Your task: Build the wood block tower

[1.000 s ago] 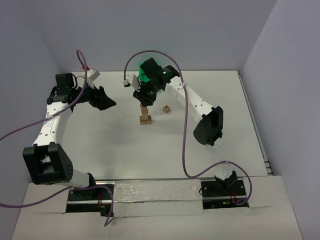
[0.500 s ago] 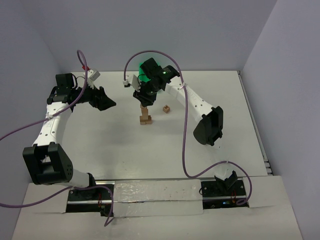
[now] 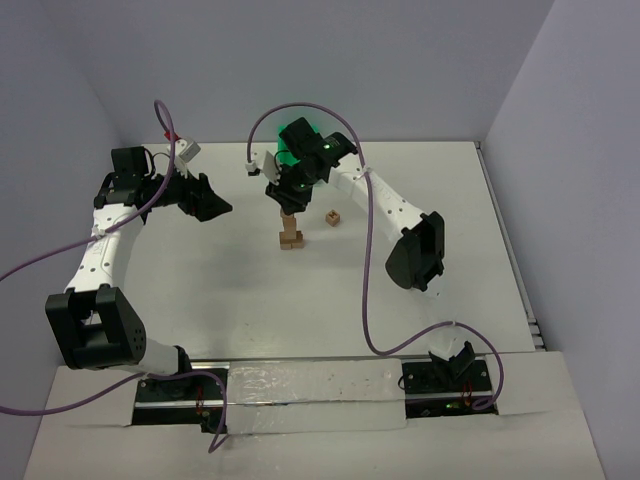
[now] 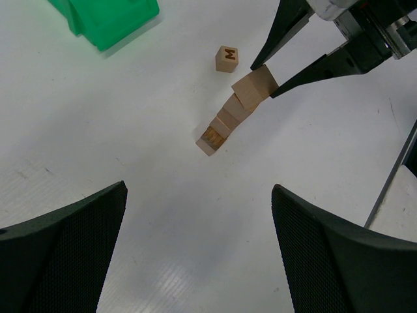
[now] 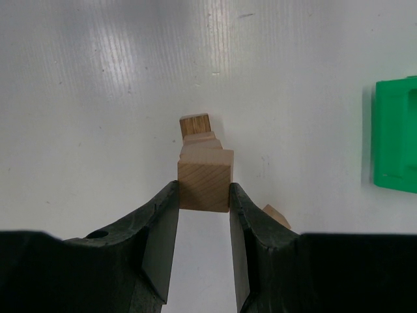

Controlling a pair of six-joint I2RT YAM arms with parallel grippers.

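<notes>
Jaws of the right gripper are clamped on the top wood block, one finger on each side face, directly over the tower. Jaws of the left gripper stand wide apart and hold nothing, well away to the left over the desk.

Change over the last second: very little. The right forearm has shifted slightly; the held block has stayed at the tower's top. Judgement: placement is being settled, with release yet to come. Whether the block already bears on the cube beneath cannot be confirmed from these views, though it appears lined up with the column.

One loose cube lies on the desk just beyond the tower, apart from it, so the build seems one block short.

Writing: a dark "M" on the loose cube. A base cube shows a brown mark, unreadable. The green bin has no label in view.
</notes>
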